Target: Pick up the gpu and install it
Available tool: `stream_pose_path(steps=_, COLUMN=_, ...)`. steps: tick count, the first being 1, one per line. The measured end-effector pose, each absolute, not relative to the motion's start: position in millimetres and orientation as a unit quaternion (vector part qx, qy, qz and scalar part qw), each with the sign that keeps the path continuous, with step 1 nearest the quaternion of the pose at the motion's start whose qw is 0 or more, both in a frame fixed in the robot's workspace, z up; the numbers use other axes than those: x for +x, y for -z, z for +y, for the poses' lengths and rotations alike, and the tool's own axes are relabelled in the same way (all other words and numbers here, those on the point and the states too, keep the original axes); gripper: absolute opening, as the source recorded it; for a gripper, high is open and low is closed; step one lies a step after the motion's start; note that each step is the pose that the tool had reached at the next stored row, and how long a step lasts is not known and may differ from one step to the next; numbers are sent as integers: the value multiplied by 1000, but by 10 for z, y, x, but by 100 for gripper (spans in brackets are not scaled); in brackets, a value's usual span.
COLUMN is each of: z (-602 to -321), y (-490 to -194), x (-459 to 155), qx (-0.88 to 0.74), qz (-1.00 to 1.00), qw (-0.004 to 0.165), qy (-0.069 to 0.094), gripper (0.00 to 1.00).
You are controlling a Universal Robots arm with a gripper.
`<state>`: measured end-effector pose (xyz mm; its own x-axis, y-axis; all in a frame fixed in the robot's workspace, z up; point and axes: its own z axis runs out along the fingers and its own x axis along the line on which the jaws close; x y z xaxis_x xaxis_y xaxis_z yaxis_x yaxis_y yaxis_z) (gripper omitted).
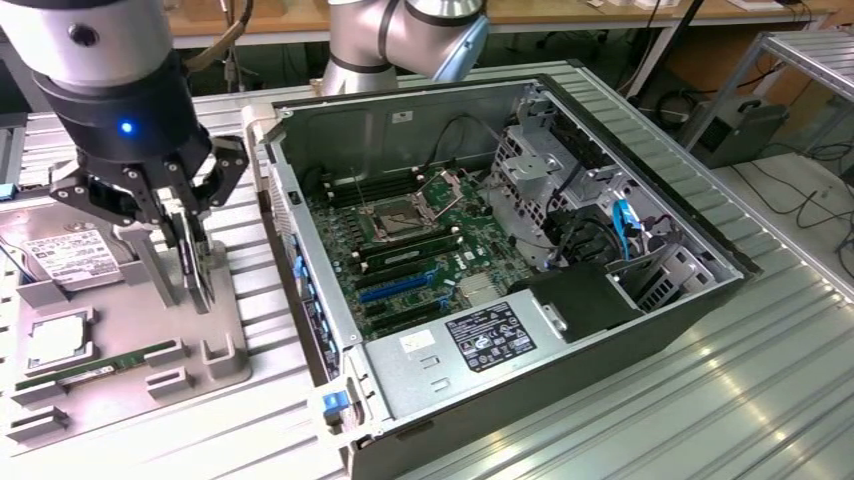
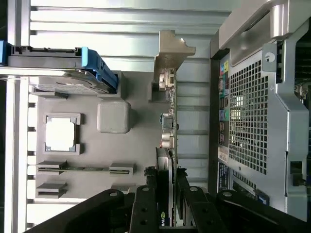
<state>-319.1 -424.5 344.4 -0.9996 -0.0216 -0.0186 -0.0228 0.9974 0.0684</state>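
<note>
Overhead, gripper (image 1: 190,240) straddles upright gpu (image 2: 165,162) edge; case (image 1: 667,310) near.

Ribbed metal table (image 1: 747,400), slats running lengthwise. Directly on it: grey parts tray (image 1: 220,320), flat, at ext. view's left; open PC case (image 1: 694,310) lying on its side, mobo up, just beside tray on ext. view's right. Narrow strip of bare slats btwn them.

thin black gpu (image 1: 198,264), upright on edge
</note>
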Motion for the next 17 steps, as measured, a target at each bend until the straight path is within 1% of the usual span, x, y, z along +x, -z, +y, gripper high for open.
stream_pose_path(steps=11, z=-4431, y=-3984, x=-3032, qx=-13, qz=999, qw=9, qy=-35, gripper=26)
stream_pose_path(steps=14, z=-4508, y=-4189, x=-2875, qx=-13, qz=999, qw=9, qy=-37, gripper=26)
stream_pose_path(steps=17, z=-4552, y=-4304, x=-2691, qx=-13, qz=999, qw=7, qy=-37, gripper=26)
